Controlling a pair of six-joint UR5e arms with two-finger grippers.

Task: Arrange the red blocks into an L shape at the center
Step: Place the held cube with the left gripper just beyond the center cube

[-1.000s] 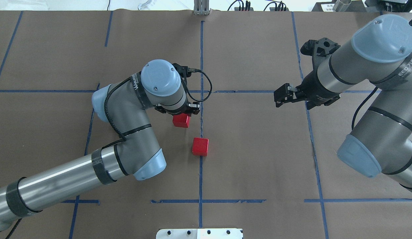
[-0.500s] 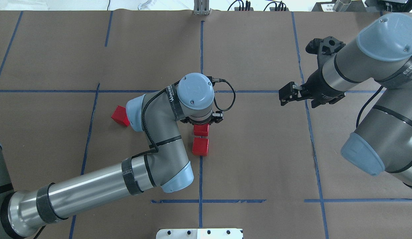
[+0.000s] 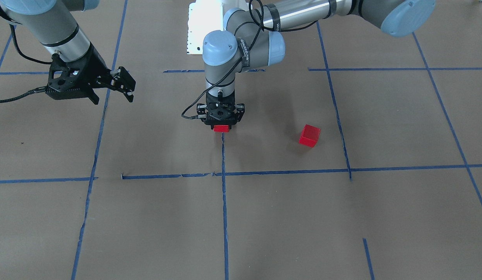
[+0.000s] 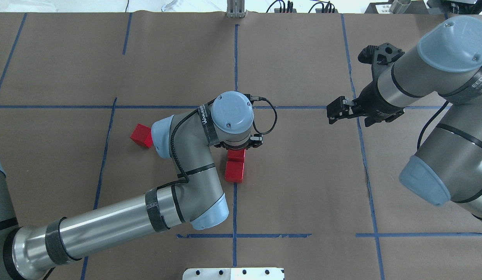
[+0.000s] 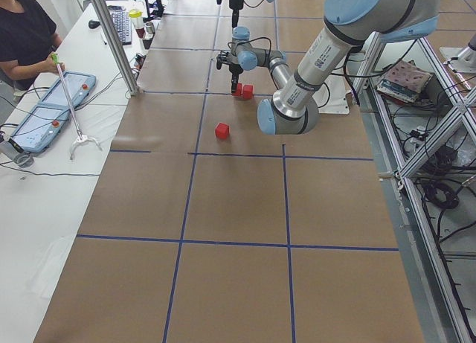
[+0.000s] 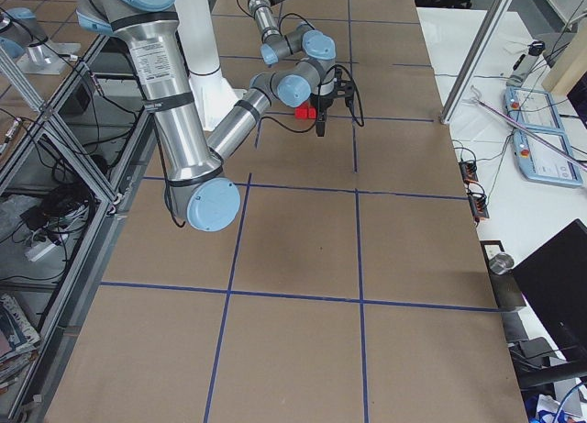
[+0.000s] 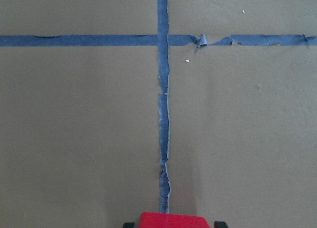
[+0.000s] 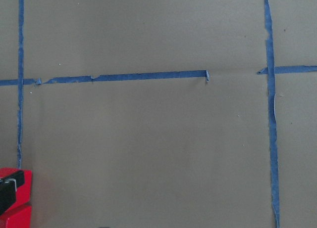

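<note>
The left gripper (image 3: pixel 221 126) is recorded at mid-frame in the front-facing view, jaws pinching one red block (image 3: pixel 221 128) on the blue tape line (image 3: pixel 224 202). In the overhead frame, a second red block (image 4: pixel 234 172) is seen directly below it, apparently touching, within the center cell (image 4: pixel 299 171). A third red block (image 4: pixel 140 135) lies apart, left of centre. The right gripper (image 4: pixel 334 113), upper right, is held spread and empty.

Robotics lab, long counter (image 5: pixel 238 202) wrapped in brown paper and gridded with blue tape lines (image 4: pixel 235 58), aluminium frame posts (image 5: pixel 115 42), loose cables (image 5: pixel 439 190) along the edge, seated operator (image 5: pixel 26 30) at a side desk (image 5: pixel 44 202) with control boxes (image 5: pixel 56 109) and keyboard (image 5: pixel 121 27).
</note>
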